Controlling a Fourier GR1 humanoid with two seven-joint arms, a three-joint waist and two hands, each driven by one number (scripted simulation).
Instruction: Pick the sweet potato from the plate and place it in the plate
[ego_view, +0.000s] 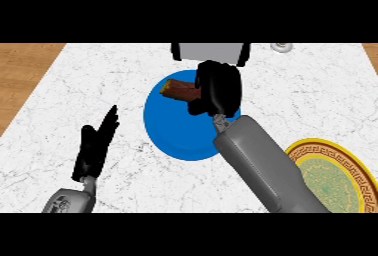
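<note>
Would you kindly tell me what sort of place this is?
Most likely a kitchen counter: a white marble top, a blue plate holding a sweet potato, and a yellow patterned plate nearby.

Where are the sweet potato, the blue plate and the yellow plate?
sweet potato (178, 90), head view, its brown middle.
blue plate (181, 139), head view, its bare lower part.
yellow plate (334, 182), head view, its bare middle.

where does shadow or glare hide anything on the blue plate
In the head view the light is even: no glare on the blue plate and no clear cast shadow across it. Also in the head view, that plate looks taller than wide, and only the right robot hand covers part of the sweet potato.
</note>
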